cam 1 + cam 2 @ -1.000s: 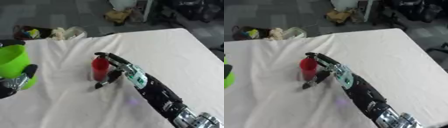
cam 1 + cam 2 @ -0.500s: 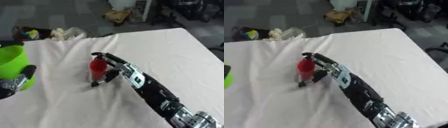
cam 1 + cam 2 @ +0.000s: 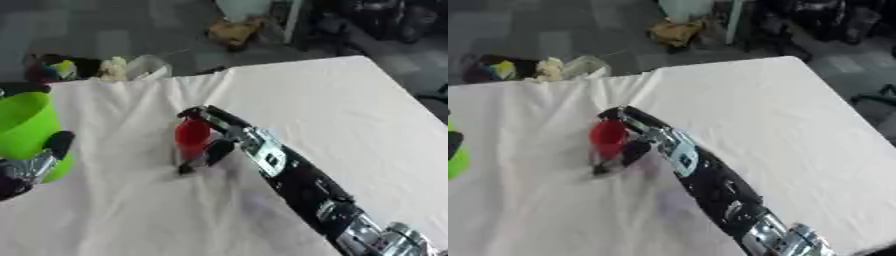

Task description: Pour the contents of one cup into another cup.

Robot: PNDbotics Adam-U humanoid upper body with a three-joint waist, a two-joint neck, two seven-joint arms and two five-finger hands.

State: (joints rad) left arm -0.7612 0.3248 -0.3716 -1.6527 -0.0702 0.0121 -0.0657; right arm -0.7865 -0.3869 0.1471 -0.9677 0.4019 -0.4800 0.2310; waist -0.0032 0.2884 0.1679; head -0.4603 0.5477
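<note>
My left hand (image 3: 31,167) holds the green cup (image 3: 26,130) at the table's (image 3: 350,110) left edge, fingers curled round it. Mid-table, my right hand (image 3: 214,137) curls round the red cup (image 3: 191,136), standing upright. It looks light, stiff and smooth, so I judge a mid-wall hold best.
</note>
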